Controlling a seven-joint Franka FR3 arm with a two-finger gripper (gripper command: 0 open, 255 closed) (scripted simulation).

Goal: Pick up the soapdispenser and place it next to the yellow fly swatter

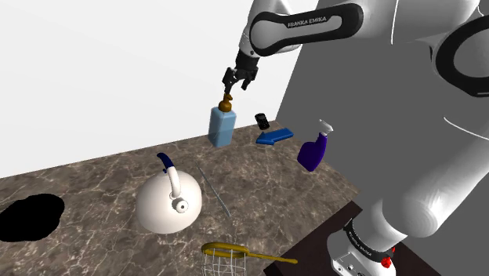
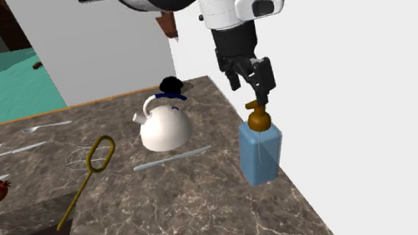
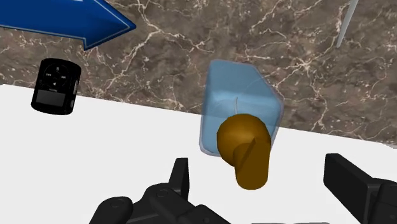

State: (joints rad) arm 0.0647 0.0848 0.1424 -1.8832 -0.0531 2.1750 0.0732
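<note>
"FRANKA EMIKA" on the arm (image 1: pixel 313 21)

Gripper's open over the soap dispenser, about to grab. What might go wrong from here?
1. The gripper hangs open above the brown pump, a small rounded top. Closing there may slip or tip the blue soap dispenser, which stands close to the wall.
2. The white kettle stands between it and the yellow fly swatter; a low carry might clip it.
3. The swatter lies at the counter edge, so placing room looks tight.
</note>
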